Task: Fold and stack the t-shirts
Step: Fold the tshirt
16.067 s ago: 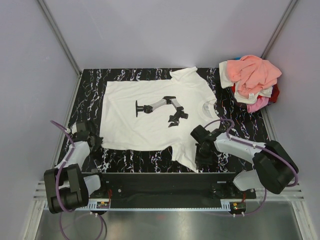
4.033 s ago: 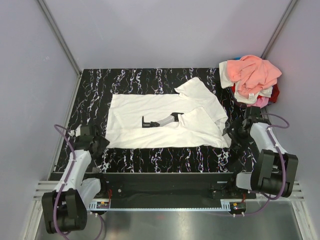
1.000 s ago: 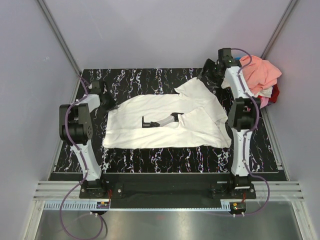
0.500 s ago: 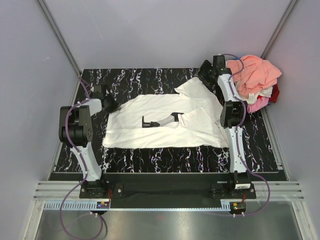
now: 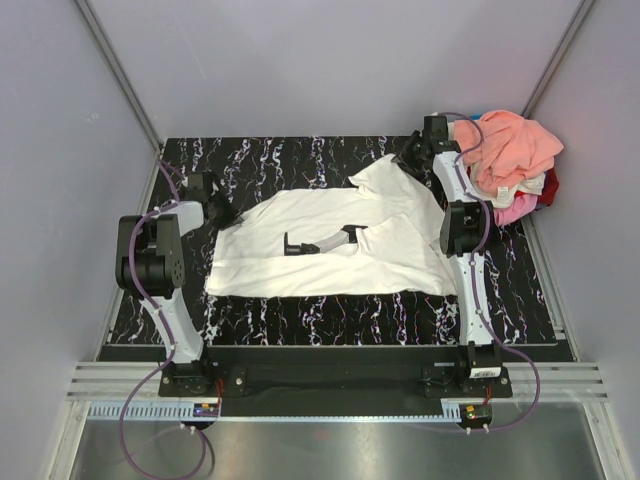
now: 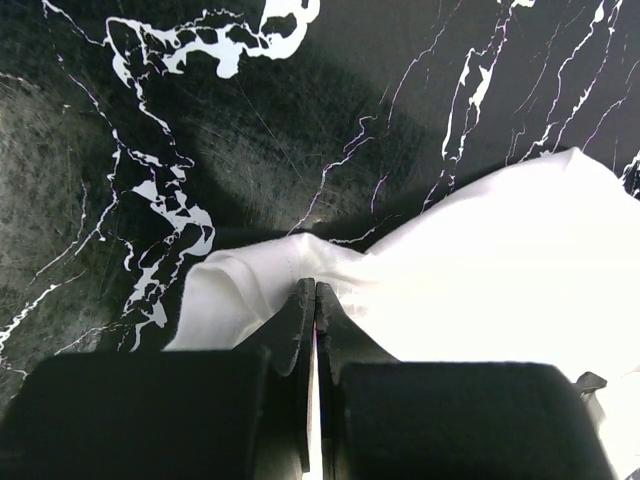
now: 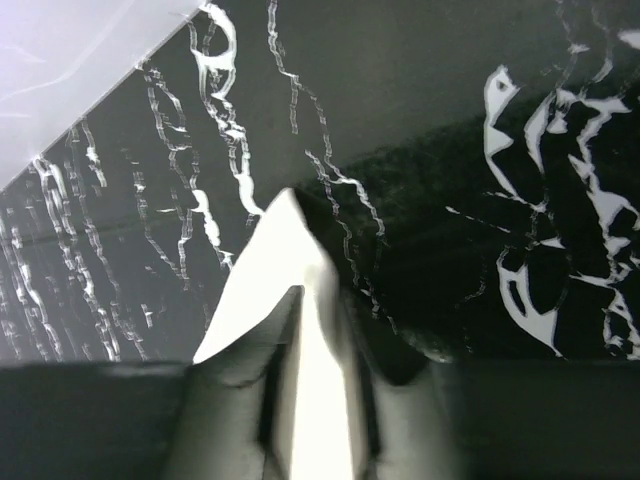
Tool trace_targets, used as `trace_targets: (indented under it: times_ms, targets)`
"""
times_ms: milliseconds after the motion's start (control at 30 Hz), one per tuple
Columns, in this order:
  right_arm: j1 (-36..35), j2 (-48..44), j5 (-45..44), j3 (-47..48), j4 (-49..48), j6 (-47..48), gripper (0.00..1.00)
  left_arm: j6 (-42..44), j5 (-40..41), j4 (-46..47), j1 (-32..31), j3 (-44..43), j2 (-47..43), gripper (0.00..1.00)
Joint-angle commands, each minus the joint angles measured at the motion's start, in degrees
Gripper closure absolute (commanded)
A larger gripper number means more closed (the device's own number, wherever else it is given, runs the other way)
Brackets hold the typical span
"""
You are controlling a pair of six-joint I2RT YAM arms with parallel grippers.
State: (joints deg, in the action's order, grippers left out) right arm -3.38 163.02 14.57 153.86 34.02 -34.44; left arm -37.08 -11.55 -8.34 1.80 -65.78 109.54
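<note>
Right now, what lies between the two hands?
The white shirt, partly folded, spans the gap between the left hand and the right hand; the top view shows it.

My left arm [image 5: 172,320] and right arm [image 5: 476,300] were slim white links between bulky black joint housings, each trailing a looped purple cable [image 5: 533,380] from the black base rail [image 5: 330,372] at six o'clock, and my left gripper [image 6: 314,295] and right gripper [image 7: 318,300] ended in matte black tapered fingers [image 6: 285,330].
</note>
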Motion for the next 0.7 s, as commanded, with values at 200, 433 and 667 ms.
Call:
trace_targets:
  times_ms: [200,433,667]
  targets:
    - [-1.55,-0.86,-2.96,-3.48,5.27,5.6,1.0,-0.45,-1.54,2.8,-0.22,0.3,-0.9,1.0]
    - [-0.49,-8.75,-4.73,-6.29,4.13,8.33,1.0,0.6,-1.02,-1.85,0.57,-4.88,-1.6,1.0]
    - [0.65,-19.22,-0.51,-15.59,1.49,8.24,1.0,2.27,-2.33,-9.23,2.41,-13.05,-1.78,1.0]
